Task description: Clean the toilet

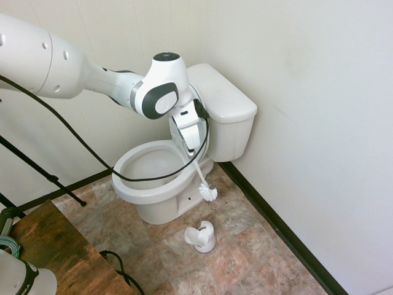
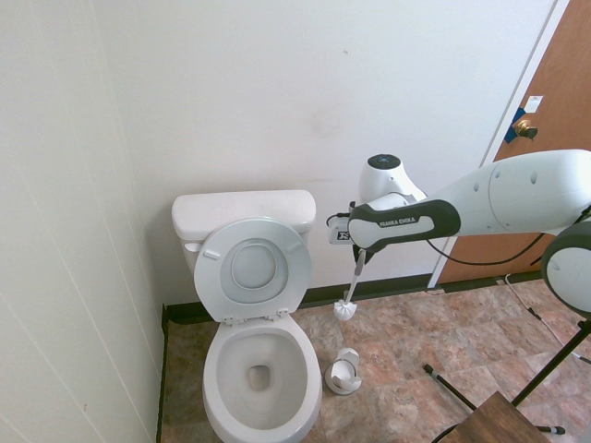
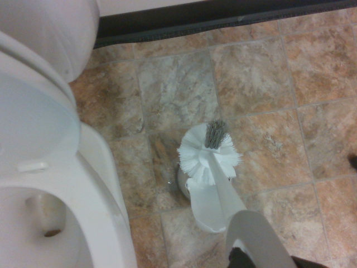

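A home bathroom: toilet, brush holder, tiled floor.

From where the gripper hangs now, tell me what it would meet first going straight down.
The gripper points down, shut on the toilet brush. In the wrist view, the bristles sit over the brush holder on the tile floor, so the holder probably comes first; depth is unclear.

The toilet was white; the brush had white bristles; its holder was white; the floor had brown and grey stone tiles; the door was brown.
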